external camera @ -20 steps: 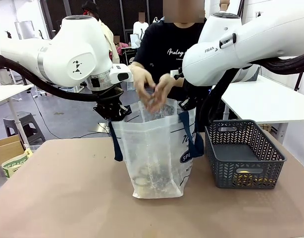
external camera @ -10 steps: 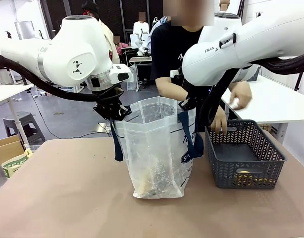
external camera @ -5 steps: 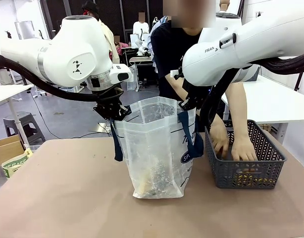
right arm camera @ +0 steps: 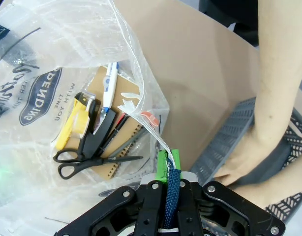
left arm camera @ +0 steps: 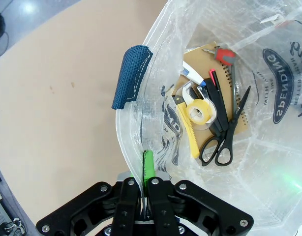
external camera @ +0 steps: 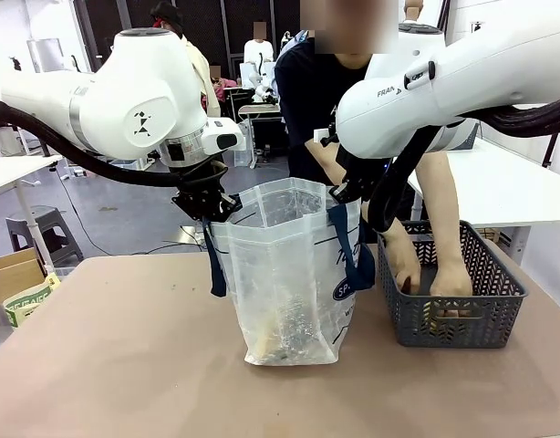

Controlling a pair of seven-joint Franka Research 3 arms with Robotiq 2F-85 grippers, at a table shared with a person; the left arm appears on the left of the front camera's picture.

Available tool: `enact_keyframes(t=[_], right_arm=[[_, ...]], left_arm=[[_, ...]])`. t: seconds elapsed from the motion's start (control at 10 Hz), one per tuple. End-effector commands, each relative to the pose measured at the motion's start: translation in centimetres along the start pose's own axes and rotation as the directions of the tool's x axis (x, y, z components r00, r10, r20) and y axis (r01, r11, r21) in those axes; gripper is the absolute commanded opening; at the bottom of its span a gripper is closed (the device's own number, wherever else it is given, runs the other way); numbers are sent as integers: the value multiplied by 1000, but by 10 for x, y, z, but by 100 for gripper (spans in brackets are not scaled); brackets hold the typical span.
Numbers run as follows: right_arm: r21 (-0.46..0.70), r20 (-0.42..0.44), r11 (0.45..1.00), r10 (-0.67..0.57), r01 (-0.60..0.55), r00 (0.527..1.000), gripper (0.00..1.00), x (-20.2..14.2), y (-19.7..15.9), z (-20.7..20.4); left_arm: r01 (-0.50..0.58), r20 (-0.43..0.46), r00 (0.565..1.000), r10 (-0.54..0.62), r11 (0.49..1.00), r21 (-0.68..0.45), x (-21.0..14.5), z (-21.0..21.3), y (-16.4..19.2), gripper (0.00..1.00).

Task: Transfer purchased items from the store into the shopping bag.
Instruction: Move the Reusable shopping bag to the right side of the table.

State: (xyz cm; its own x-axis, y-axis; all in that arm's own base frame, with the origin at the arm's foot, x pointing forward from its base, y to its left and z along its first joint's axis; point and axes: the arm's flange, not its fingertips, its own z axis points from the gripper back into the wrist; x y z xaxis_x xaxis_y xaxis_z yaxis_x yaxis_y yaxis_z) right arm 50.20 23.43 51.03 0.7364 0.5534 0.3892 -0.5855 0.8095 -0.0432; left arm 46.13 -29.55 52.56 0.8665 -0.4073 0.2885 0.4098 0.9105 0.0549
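While the person's hands [external camera: 451,283] dig in the basket [external camera: 462,324]: you hold the shopping bag [external camera: 285,274] upright on the table, just beside it.
Left gripper [left arm camera: 146,183]: clenched on the bag's rim.
Right gripper [right arm camera: 168,173]: clamped on rim and navy strap [right arm camera: 171,189].
Handling: likely thin, limp, slippery film; grip at the strap.

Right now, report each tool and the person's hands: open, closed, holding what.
Left tool: closed on the shopping bag rim.
Right tool: closed on the bag's rim and navy strap.
Person's hands: in the basket; grip cannot be told.
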Motion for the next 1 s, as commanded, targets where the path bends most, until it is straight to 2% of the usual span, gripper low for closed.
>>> enact_keyframes(t=[0.0,0.9], right_arm=[[0,0,1000,-2,2,1000,0,-1,-1,0],[0,0,1000,-2,2,1000,0,-1,-1,0]], left_arm=[[-2,1,1000,2,1000,1,0,0,1,0],[-2,1,1000,2,1000,1,0,0,1,0]])
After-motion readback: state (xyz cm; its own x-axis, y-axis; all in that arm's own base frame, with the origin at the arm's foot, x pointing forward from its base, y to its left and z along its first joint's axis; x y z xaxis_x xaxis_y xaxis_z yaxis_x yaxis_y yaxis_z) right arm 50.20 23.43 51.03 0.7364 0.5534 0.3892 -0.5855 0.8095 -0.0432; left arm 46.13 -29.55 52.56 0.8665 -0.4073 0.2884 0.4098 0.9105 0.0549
